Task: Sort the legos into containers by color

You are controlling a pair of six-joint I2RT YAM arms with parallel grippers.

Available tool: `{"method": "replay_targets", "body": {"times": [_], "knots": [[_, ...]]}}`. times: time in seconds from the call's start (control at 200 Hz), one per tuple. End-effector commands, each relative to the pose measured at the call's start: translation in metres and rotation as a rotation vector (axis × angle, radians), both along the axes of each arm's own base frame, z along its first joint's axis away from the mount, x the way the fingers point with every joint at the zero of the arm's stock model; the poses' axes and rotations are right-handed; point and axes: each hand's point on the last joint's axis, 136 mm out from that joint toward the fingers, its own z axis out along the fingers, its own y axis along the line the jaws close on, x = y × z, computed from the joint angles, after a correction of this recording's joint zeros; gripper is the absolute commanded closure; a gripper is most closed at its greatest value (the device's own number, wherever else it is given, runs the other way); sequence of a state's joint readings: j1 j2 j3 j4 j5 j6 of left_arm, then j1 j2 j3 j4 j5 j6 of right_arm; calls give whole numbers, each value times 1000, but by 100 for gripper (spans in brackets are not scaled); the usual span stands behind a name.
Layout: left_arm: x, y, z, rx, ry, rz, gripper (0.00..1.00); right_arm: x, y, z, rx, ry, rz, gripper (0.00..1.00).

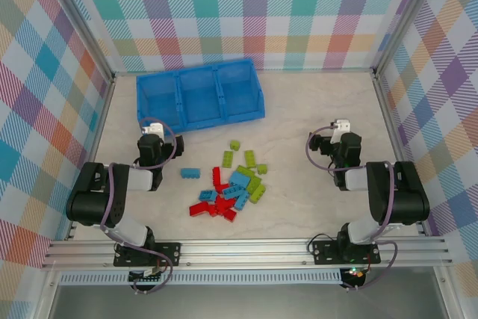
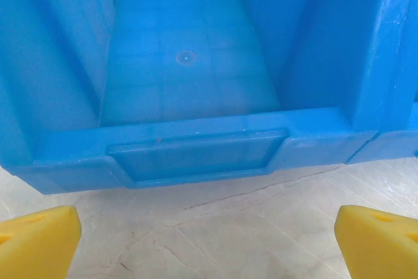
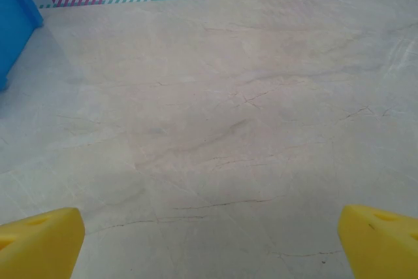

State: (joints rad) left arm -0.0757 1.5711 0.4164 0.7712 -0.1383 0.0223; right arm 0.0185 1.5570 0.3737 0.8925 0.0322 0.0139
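Note:
The legos (image 1: 231,183) lie in a loose pile of red, light blue and lime green bricks at mid-table, with one light blue brick (image 1: 190,173) apart on the left. The containers are three compartments of a long blue tray (image 1: 202,120) at the back left, all bare inside. My left gripper (image 1: 154,128) sits just in front of the tray's left end. In the left wrist view it is open (image 2: 209,246), its yellow fingertips (image 2: 36,243) wide apart, facing an empty compartment (image 2: 186,63). My right gripper (image 1: 340,128) stands open (image 3: 209,246) over bare table to the right of the pile.
Plaid walls close the table on three sides. A metal rail runs along the near edge (image 1: 246,248) by the arm bases. The tray's corner (image 3: 13,24) shows at the left in the right wrist view. Marble table surface (image 1: 321,102) stretches right of the tray.

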Motion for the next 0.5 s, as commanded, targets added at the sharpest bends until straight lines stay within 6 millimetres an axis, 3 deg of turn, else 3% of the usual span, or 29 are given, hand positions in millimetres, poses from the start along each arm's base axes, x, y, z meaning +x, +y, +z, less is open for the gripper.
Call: {"method": "replay_targets", "body": {"times": [0.0,0.28,0.405,0.495], "knots": [[5,-1,11,-13,-46,-9,0,6,1,10,7,-26,11,0],[5,-1,12,-13,-49,-8,0,6,4,9,15,-20,33,0],[5,-1,12,-13,-47,-8,0,2,-18,12,17,-52,-104,0],[5,-2,11,-14,-47,-10,0,2,-19,12,13,-53,-110,0]]}}
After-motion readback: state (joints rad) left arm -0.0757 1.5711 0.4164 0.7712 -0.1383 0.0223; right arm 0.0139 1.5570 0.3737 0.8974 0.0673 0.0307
